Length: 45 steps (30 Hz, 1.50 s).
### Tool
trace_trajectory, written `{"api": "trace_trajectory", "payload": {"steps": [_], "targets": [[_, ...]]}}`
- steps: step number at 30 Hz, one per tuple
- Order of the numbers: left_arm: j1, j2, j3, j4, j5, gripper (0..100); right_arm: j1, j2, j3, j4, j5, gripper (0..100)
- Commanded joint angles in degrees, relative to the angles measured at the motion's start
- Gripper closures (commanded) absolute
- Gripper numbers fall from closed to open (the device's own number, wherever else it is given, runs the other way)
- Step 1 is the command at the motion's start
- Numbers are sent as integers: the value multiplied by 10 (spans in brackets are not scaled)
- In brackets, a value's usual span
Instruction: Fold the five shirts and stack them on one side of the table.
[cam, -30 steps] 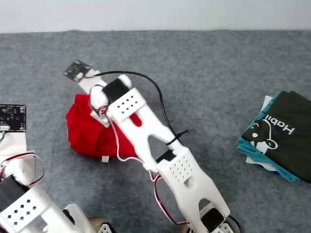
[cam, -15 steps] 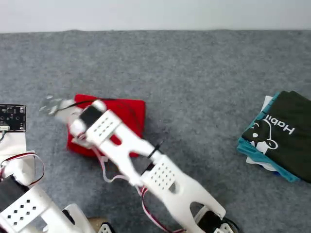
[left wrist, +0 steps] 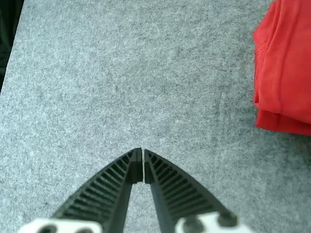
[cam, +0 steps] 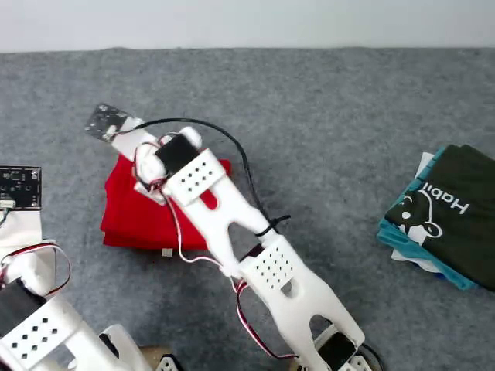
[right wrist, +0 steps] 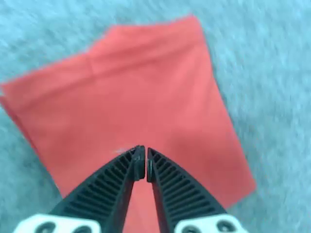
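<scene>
A red shirt [cam: 131,212] lies folded flat in a rectangle on the left part of the grey mat [cam: 325,116]. My right arm [cam: 232,216] stretches from the front edge over that shirt. Its gripper [right wrist: 142,165] is shut with nothing in it and hovers over the middle of the red shirt [right wrist: 146,97]. My left gripper [left wrist: 142,167] is shut and empty above bare mat, with the red shirt's folded edge [left wrist: 284,73] off to one side. A stack of folded shirts [cam: 445,212], dark green on top of teal and white, sits at the right edge.
My left arm's base and links [cam: 39,328] fill the front left corner, with its camera board [cam: 19,188] at the left edge. Open mat lies between the red shirt and the stack. A pale wall [cam: 247,23] borders the far side.
The red shirt went from a rough folded rectangle to a slightly neater one. My right arm swung left across it, then came back to hover over its middle.
</scene>
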Motion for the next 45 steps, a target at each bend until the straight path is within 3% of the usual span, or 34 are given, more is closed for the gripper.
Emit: {"api": "trace_trajectory", "payload": {"steps": [1, 12, 18, 26, 30, 38, 45], "targets": [[4, -8, -3, -16, 4, 984, -7, -7, -4, 41, 0, 990], [4, -8, -2, -14, 4, 984, -52, 34, 63, 49, -51, 990], [4, -8, -2, -16, 4, 984, -26, -65, 134, 51, -53, 990], [4, -7, -3, -18, 4, 984, 26, -246, 400, 49, -125, 990], [4, -7, -3, -18, 4, 984, 33, -248, 493, 47, -128, 990], [4, -7, -2, -18, 4, 984, 29, -159, 495, 49, -129, 990], [4, -7, -2, -18, 4, 984, 38, -291, 491, 48, -156, 990]]}}
